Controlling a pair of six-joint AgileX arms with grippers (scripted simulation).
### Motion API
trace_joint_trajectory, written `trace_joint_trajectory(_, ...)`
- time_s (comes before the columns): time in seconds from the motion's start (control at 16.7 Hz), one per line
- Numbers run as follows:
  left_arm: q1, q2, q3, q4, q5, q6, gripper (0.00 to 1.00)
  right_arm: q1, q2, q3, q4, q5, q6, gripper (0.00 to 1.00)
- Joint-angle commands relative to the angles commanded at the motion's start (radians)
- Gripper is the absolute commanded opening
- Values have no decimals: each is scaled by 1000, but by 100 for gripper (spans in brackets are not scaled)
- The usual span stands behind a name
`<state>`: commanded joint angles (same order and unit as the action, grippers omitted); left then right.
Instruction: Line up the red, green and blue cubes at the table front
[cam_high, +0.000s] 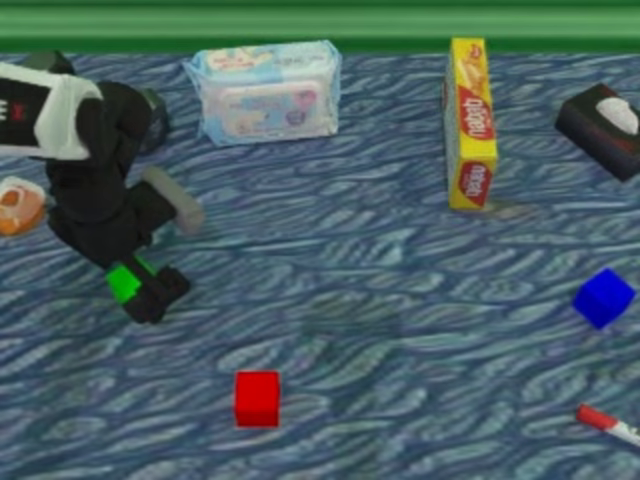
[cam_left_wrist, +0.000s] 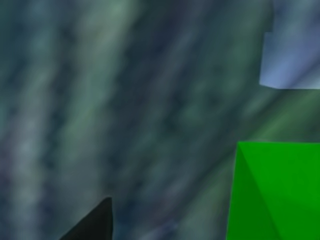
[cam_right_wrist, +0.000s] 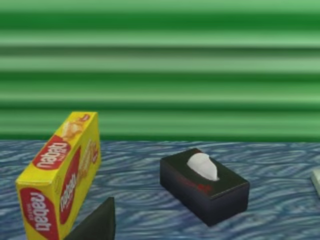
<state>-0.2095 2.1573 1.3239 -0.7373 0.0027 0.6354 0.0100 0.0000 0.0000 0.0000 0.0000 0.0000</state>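
Left gripper sits left of and a little behind the red cube, jaws open at the green cube; the wrist view shows the green cube close at the fingers, with the table behind; whether it is lifted clear of the surface I cannot tell. Step in hand looks like lining the open gripper up to grasp green for the front row; best to bring it level with the red cube, just beside it, faces squared, lower fully before letting go. Blue cube lies far right of the red cube, slightly behind it, still to be placed. Right arm is out of the top view, parked; its jaw state cannot be told. Clutter: wipes pack, yellow biscuit box and black tissue box all well behind the red cube; pen far right of it, near the blue cube, possibly in the row's way; an orange-white object sits beside the left arm.
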Motion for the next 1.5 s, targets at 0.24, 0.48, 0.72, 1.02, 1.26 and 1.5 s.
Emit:
trace_joint_trajectory(0.24, 0, 0, 0, 0, 0, 0, 85, 0, 0, 0, 0, 0, 0, 100)
trace_joint_trajectory(0.48, 0, 0, 0, 0, 0, 0, 55, 0, 0, 0, 0, 0, 0, 100)
trace_joint_trajectory(0.72, 0, 0, 0, 0, 0, 0, 25, 0, 0, 0, 0, 0, 0, 100)
trace_joint_trajectory(1.02, 0, 0, 0, 0, 0, 0, 0, 0, 0, 0, 0, 0, 0, 100)
trace_joint_trajectory(1.26, 0, 0, 0, 0, 0, 0, 0, 0, 0, 0, 0, 0, 0, 100)
trace_joint_trajectory(1.5, 1, -19, 5, -14, 7, -5, 0, 0, 0, 0, 0, 0, 0, 100)
